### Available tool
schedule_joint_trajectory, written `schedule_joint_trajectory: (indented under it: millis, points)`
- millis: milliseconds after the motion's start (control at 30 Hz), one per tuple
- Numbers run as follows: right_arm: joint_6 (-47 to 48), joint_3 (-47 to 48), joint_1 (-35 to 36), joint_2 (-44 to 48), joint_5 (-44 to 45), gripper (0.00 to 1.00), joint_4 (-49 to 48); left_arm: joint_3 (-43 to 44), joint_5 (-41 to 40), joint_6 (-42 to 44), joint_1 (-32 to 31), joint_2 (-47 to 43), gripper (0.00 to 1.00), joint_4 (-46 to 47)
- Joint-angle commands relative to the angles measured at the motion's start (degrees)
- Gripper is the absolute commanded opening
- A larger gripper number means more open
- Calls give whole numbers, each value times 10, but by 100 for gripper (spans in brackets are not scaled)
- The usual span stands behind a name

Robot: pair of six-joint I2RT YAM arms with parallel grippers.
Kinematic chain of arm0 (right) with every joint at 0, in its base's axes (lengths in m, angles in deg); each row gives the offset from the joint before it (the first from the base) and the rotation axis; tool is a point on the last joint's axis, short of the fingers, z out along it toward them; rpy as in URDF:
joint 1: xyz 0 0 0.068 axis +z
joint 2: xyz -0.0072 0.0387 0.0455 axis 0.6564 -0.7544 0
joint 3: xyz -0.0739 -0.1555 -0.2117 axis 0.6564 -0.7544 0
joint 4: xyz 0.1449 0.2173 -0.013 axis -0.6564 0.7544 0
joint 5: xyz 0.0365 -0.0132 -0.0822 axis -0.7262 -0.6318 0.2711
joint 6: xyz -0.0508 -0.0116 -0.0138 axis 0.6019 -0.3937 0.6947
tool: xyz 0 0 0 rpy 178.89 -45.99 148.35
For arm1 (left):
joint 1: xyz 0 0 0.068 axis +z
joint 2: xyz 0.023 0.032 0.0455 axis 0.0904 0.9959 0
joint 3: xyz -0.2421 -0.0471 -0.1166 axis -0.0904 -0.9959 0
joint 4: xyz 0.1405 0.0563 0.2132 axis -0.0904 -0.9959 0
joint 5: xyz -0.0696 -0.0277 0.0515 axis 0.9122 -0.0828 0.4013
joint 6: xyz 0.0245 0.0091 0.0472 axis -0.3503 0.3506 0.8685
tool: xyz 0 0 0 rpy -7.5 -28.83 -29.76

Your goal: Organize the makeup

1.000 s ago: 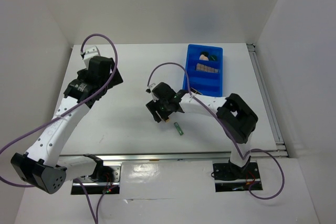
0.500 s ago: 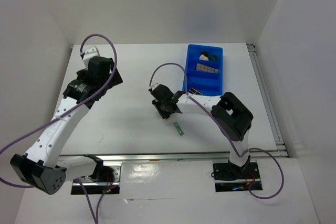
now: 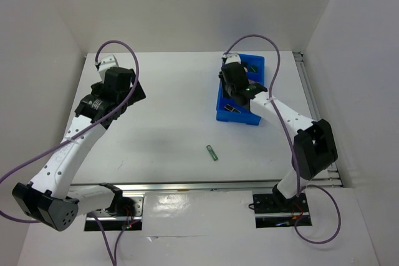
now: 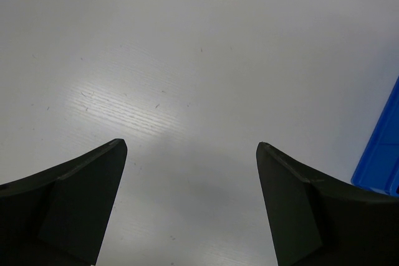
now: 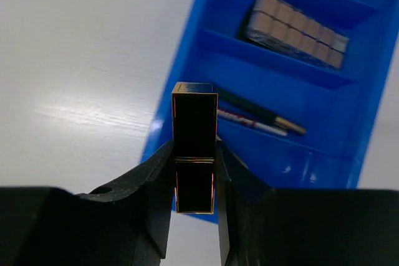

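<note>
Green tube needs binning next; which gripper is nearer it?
Right: the right gripper is over the blue bin beyond the green tube; the left gripper sits farther off, up-left.

Glossy black case with thin gold metallic edging on the lipstick (image 5: 194,147); catches light along its faces. Smooth, shiny moulded plastic on the blue bin (image 5: 299,160), with highlights along the dividers. White, mostly matt worktop (image 4: 187,60), fine streaky grain and specks under soft glare. Matt black plastic, smooth, on the left fingers (image 4: 68,210). Dull segmented face on the tan palette (image 5: 298,29). Dark semi-gloss slim pencils (image 5: 259,111), one gold-tipped. Finish of green tube (image 3: 212,152) too small to tell.
</note>
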Motion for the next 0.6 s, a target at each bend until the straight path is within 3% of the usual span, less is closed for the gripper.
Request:
schedule_joint_trajectory:
  millis: [0, 267, 400, 567]
  points:
    - [5, -8, -22, -14, 33, 17, -8, 11, -8, 6, 3, -3, 99, 13]
    - [0, -44, -49, -56, 33, 17, -30, 11, -8, 6, 3, -3, 99, 13]
    - [0, -56, -49, -68, 39, 23, -42, 11, -8, 6, 3, -3, 99, 8]
    - [0, -40, -49, -86, 51, 54, -28, 17, -8, 6, 3, -3, 99, 8]
